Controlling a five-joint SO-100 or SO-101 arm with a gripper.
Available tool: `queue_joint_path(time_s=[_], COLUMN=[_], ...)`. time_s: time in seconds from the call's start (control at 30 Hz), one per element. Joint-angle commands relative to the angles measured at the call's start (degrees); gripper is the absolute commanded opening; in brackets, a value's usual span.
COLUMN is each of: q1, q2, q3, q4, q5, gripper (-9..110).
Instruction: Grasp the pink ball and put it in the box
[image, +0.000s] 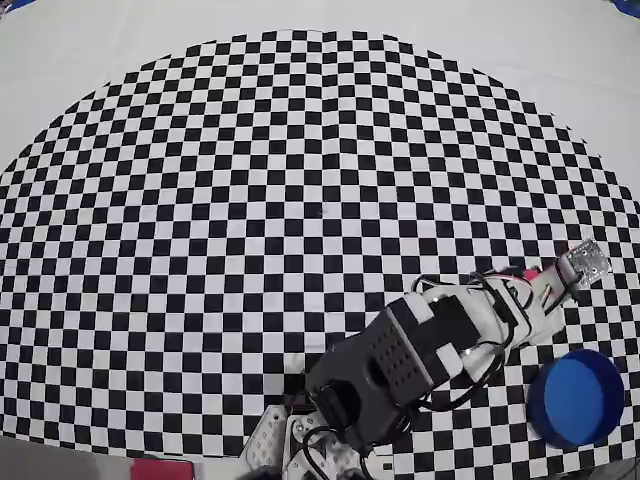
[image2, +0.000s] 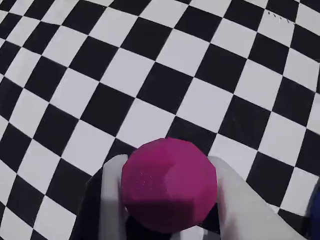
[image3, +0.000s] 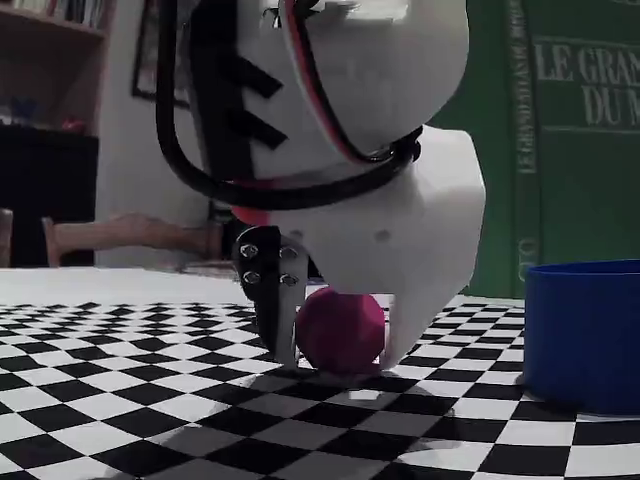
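Note:
The pink ball (image2: 169, 185) sits between my gripper's (image2: 166, 165) two white fingers (image2: 112, 200), which press on both of its sides. In the fixed view the ball (image3: 340, 330) is held in the gripper (image3: 338, 350) right at the checkered table surface; I cannot tell whether it touches the table. In the overhead view the gripper (image: 578, 264) is at the right side and hides the ball. The blue box (image: 577, 397) stands on the table below and slightly right of the gripper in that view. In the fixed view the box (image3: 585, 335) is to the gripper's right.
A black-and-white checkered mat (image: 300, 200) covers the table. The arm's base and body (image: 390, 370) lie at the bottom middle of the overhead view. A green book (image3: 570, 130) and a chair back (image3: 130, 235) stand behind the table.

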Motion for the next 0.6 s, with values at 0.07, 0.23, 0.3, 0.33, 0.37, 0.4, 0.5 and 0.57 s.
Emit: queue_joint_path(time_s=[0.07,0.23,0.3,0.33,0.37,0.4,0.5,0.57], q1=[0.88,1.32,1.49,1.58,1.67,1.76,2.11,2.46], q2=[6.42,8.96,10.02,10.55,11.16,11.87,13.54,14.68], q3=[-2.29,-2.20,-1.93,-1.76,-1.49,-1.14,-0.26,0.53], q4=[-0.44,-0.44,-0.44,-0.44,-0.44,-0.44,-0.44,-0.44], q5=[-0.44,-0.44,-0.44,-0.44,-0.44,-0.44,-0.44,-0.44], gripper=[0,0,0,0,0,0,0,0])
